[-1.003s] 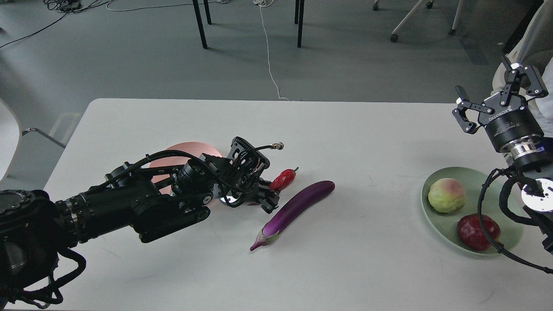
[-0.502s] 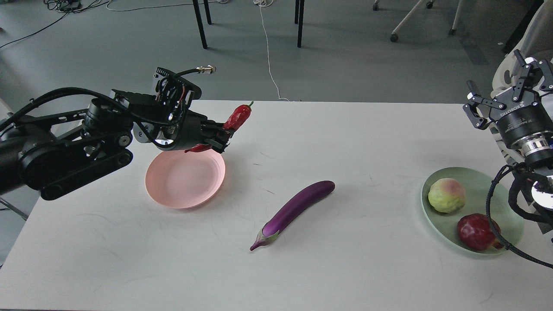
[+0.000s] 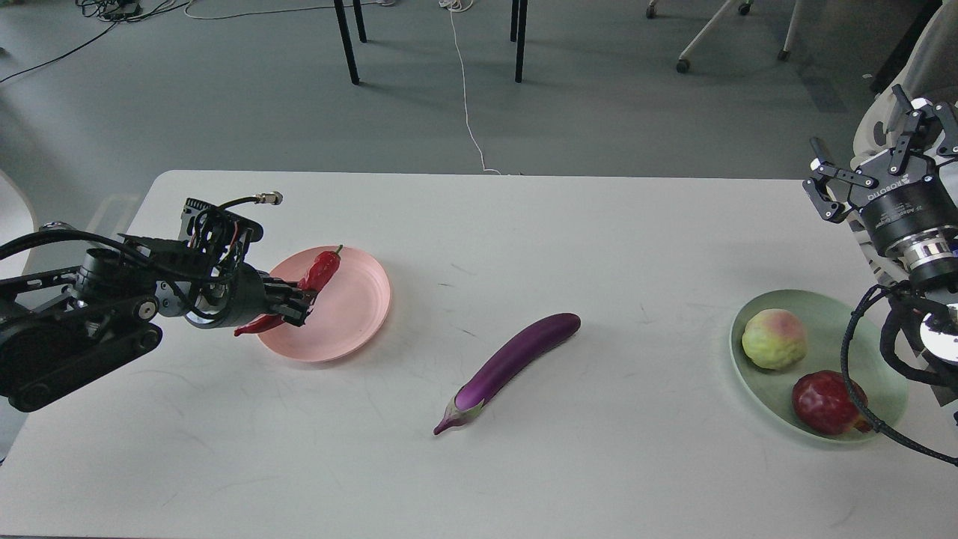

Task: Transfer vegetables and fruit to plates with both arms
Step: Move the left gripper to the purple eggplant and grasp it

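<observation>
My left gripper (image 3: 298,301) is shut on the red chili pepper (image 3: 320,269) and holds it low over the left edge of the pale pink plate (image 3: 352,307). The pepper's tip sticks out below the fingers on the left. The purple eggplant (image 3: 509,359) lies on the white table (image 3: 524,464) at the middle. The mint green plate (image 3: 838,314) at the right holds the yellow-green fruit (image 3: 774,338) and the dark red fruit (image 3: 827,402). My right gripper (image 3: 879,161) is open and empty, raised above the table's right edge, behind that plate.
Black cables of my right arm (image 3: 861,374) loop over the green plate's right side. Chair and table legs (image 3: 346,41) stand on the grey floor beyond the table. A white cord (image 3: 465,97) runs across the floor.
My left gripper lifted the chili pepper off the table beside the eggplant, carried it up and left, then lowered it over the pink plate. The right gripper shifted slightly right.
</observation>
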